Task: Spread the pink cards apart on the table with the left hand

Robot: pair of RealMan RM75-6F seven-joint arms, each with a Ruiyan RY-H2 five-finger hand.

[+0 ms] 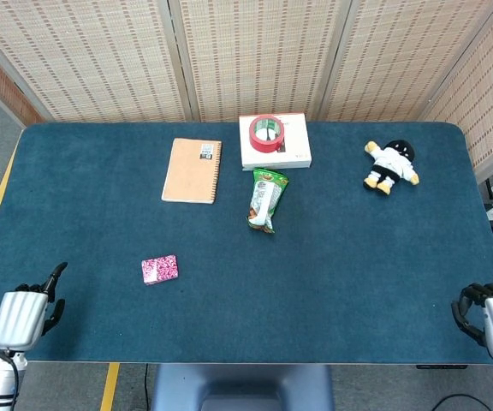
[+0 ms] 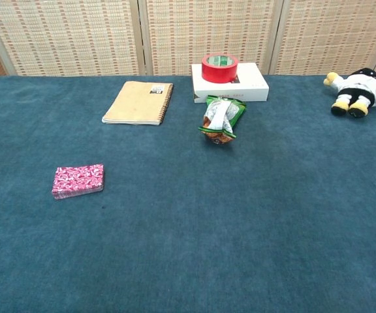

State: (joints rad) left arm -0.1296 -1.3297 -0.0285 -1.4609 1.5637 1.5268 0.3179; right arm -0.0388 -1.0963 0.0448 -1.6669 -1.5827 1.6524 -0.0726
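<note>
My left hand [image 1: 22, 315] waits at the near-left edge of the surface [image 1: 358, 257], fingers loosely apart and holding nothing. The pink cards [image 1: 159, 269] sit squared in a stack, well apart from it. I expect thin, slick cards — press flat on top and drag sideways, not pinch.

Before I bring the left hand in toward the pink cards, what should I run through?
1. Pink patterned card deck squared in one stack, nothing on it: ok.
2. Left hand holding nothing, at the table's near left corner: ok.
3. Blue felt table bare between the hand and the deck: ok.
4. Tan spiral notebook and green snack packet well clear of the deck: ok.
5. Right hand parked at the near right edge: ok.
6. Left hand's finger spread: loosely apart, ok.
</note>
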